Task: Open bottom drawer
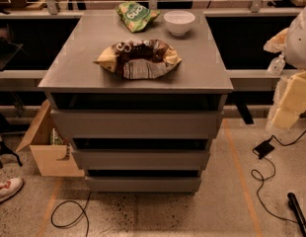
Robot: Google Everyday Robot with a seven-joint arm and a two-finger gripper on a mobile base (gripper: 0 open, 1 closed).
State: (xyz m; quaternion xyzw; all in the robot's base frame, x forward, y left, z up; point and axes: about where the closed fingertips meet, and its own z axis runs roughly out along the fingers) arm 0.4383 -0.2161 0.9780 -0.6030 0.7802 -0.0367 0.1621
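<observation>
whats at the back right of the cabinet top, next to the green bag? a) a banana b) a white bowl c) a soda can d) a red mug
b: a white bowl sits at the back right of the cabinet top, beside the green bag and behind the brown chip bag. The hand is at the right edge of the view, apart from the bottom drawer.

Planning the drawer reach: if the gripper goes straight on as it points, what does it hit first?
The gripper, at right edge, points down: probably floor beside the cabinet, not the bottom drawer; depth unclear.
</observation>
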